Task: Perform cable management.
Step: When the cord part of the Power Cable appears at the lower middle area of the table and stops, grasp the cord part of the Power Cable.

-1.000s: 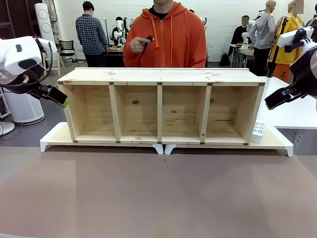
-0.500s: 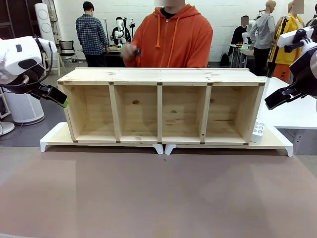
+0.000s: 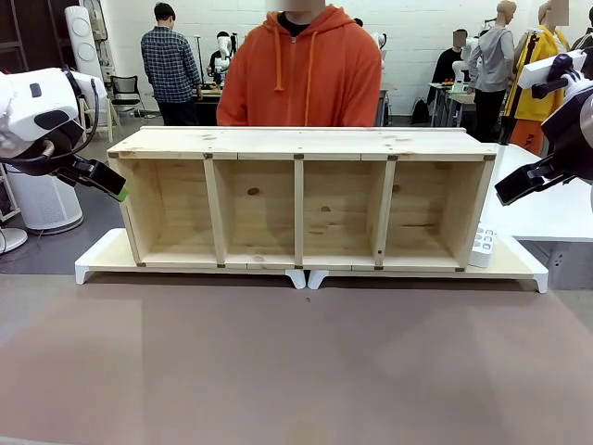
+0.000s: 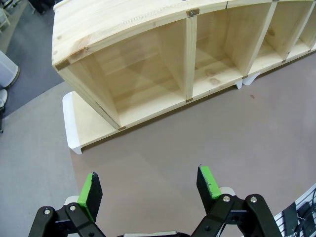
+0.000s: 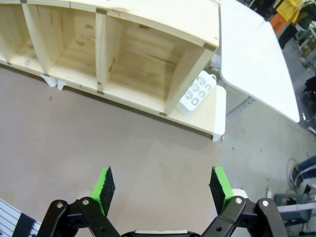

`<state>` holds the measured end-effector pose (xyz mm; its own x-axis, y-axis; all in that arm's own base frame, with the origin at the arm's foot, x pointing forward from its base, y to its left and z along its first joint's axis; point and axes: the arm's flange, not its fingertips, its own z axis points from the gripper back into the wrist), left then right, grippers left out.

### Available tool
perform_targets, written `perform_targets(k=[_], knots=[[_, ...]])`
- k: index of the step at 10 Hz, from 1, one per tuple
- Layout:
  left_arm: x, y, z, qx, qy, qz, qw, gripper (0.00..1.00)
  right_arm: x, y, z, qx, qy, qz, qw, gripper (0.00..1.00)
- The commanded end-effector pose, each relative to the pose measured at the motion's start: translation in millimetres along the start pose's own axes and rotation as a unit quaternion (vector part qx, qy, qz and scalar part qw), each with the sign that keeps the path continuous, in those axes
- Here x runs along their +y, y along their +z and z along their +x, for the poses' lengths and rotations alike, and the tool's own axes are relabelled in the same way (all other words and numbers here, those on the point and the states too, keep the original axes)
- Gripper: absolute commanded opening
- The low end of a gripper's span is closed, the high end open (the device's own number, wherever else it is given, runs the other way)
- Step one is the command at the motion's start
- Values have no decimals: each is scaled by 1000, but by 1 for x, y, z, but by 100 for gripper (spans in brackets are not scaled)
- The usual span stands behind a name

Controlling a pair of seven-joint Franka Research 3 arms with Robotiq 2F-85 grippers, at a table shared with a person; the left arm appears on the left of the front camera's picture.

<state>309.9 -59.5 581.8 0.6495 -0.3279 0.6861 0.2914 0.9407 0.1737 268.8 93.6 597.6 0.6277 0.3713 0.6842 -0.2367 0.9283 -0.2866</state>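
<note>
1. The table (image 3: pixel 296 371) had a flat, matte, brown top that spread from the 6 o'clock edge up to the shelf.
2. The wooden shelf (image 3: pixel 301 142) was a long box of pale, knotty pine, open toward 6 o'clock. Three upright boards split it into four compartments, each showing bare planks on its back and floor.
3. A person in an orange hoodie (image 3: pixel 306 74) stood at 12 o'clock, just behind the shelf, which hid their hands.
4. Two low, smooth, pale wood platforms (image 3: pixel 102 255) on short white feet carried the shelf and met end to end under its middle.
5. The left gripper (image 4: pixel 149 183) hung at 9 o'clock of the shelf, its green pads spread wide with brown tabletop between them.
6. The right gripper (image 5: pixel 163 183) hung at 3 o'clock, its jaws also wide apart, clamped on nothing.
7. A small white power strip (image 5: pixel 197 94) with round sockets leaned on the shelf's 3 o'clock end wall, standing on the platform.
8. Where the cable lay could not be told.
</note>
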Motion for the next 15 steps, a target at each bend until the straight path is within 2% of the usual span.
perform_targets(k=[1, 15], knots=[[2, 0, 1, -5, 4, 3, 1000, 100, 0, 0, 0, 0, 2, -1, 1000, 100], [2, 0, 1, -5, 4, 3, 1000, 100, 0, 0, 0, 0, 2, -1, 1000, 100]])
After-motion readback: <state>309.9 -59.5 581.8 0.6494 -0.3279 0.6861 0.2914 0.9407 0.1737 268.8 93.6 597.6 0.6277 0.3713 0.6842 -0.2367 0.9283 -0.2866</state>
